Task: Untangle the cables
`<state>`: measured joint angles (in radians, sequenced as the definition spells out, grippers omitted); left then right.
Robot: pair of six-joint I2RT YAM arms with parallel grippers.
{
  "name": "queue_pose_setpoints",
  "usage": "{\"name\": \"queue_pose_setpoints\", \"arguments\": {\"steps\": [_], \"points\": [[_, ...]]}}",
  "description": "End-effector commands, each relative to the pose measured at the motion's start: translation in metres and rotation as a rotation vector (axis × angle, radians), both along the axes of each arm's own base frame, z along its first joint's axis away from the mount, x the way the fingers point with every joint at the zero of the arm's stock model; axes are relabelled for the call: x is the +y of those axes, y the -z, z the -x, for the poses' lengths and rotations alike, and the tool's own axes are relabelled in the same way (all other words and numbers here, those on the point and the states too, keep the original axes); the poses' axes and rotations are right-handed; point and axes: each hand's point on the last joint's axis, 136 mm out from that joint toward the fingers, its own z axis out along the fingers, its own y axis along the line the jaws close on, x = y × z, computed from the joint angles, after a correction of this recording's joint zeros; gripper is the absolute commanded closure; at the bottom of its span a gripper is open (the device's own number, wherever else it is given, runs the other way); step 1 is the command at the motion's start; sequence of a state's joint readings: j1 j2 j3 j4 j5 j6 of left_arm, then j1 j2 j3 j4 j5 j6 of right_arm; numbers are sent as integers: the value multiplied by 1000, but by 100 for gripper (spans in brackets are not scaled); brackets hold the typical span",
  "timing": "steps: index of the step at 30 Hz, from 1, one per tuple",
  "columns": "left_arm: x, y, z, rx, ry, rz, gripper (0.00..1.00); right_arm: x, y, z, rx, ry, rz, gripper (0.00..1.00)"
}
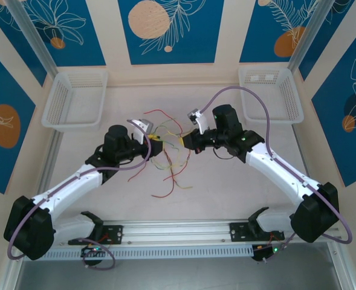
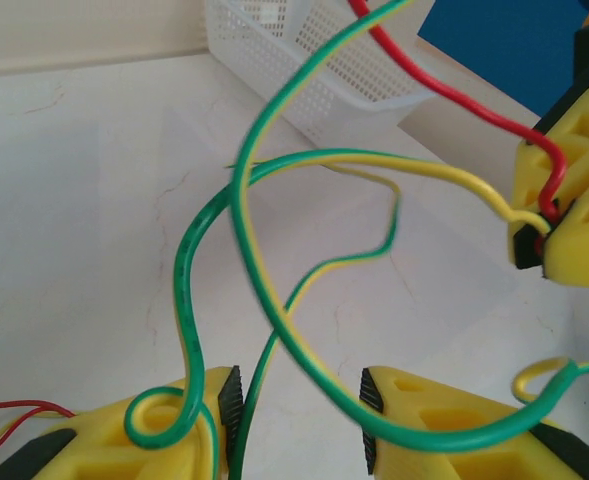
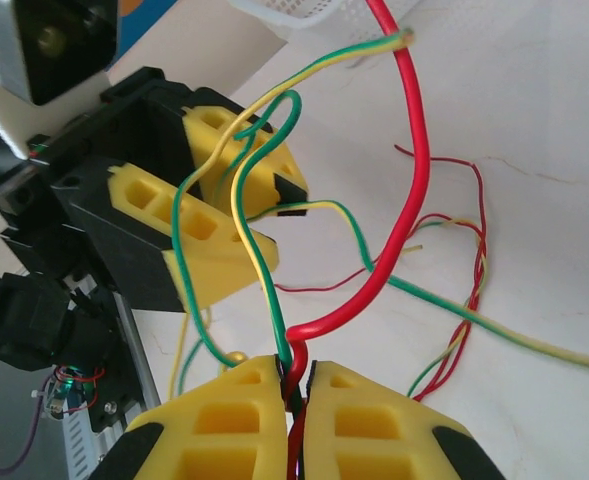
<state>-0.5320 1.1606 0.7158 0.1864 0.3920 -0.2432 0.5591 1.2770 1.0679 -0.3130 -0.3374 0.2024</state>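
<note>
The cables (image 1: pixel 168 160), thin red and yellow-green wires, lie tangled on the table between both grippers. My right gripper (image 3: pixel 299 385) is shut on a red wire (image 3: pixel 409 170) and a yellow-green wire (image 3: pixel 259 250), lifting them off the table. From the top it sits at centre right (image 1: pixel 187 140). My left gripper (image 2: pixel 299 415) is open. Yellow-green wires (image 2: pixel 274 300) run loosely through its gap, and one loops over its left finger (image 2: pixel 174 425). It faces the right gripper (image 2: pixel 564 200) a short distance away. In the top view the left gripper (image 1: pixel 148 140) hangs over the tangle's left side.
Two white mesh baskets stand at the back, one at the left (image 1: pixel 75 99) and one at the right (image 1: pixel 269 93). More red and yellow-green wires (image 3: pixel 464 290) trail on the white table toward the near edge. Thick purple cables run along both arms.
</note>
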Motion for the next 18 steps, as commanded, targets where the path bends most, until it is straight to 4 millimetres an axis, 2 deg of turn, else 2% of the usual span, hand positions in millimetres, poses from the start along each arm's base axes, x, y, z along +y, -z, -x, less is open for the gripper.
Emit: {"name": "queue_pose_setpoints", "arguments": {"steps": [1,5,9,10,12,15,18], "points": [[-1,-29,-2,-53,1,60,58,-5,0,-1,-11,53,7,100],[2,-24,2,-44,-1,44,61,-21,1,-14,-24,169,40,100],[9,-15,5,-44,-29,42,67,-33,4,-17,-41,224,47,100],[12,-13,5,-45,-45,39,71,-34,6,-16,-36,222,48,100],[15,-11,5,-46,-60,33,87,-33,8,-13,-33,206,52,100],[21,-6,1,-48,-99,11,100,-35,11,-14,-33,212,55,100],[32,0,-10,-42,-188,-19,100,-39,12,-21,-41,257,60,100]]}}
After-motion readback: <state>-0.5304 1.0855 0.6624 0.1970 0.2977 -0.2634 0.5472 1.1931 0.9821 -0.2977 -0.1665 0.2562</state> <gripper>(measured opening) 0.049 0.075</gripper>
